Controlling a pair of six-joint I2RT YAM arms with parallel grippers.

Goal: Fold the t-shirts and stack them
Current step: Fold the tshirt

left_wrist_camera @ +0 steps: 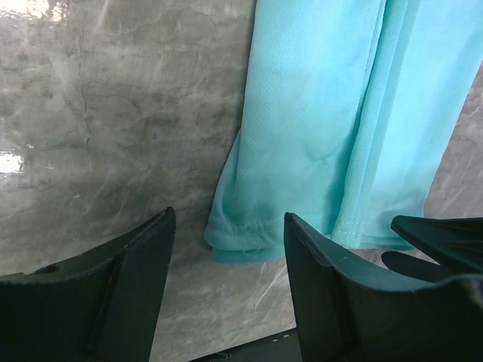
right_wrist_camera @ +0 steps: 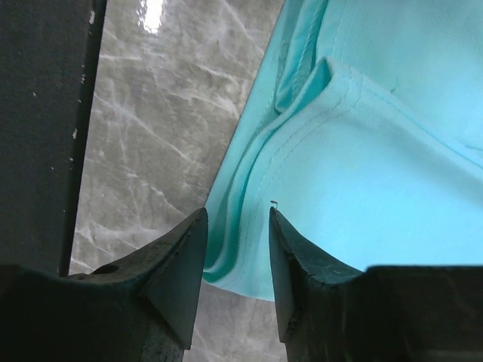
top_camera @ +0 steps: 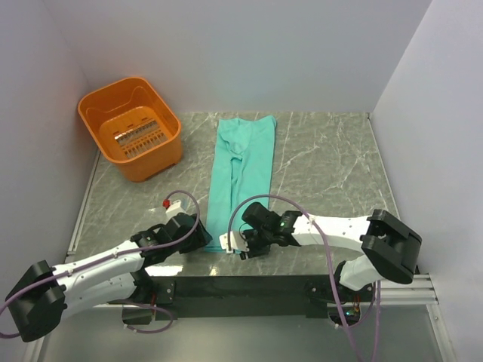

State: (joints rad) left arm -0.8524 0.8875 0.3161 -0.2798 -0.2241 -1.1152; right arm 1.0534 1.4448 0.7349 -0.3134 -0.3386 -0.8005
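Top external: both jaws open at t-shirt (top_camera: 243, 170) hem, orange basket (top_camera: 155, 160) well apart.

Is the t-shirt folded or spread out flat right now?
Partly folded: the t-shirt lies as a long narrow strip, with layered hems stacked at its near end in both wrist views. No crosswise fold shows.

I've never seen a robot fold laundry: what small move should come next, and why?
Probably pinch the near hem. The teal t-shirt lies in a long strip, and the open left fingers and right fingers each straddle a near corner, gripping nothing.
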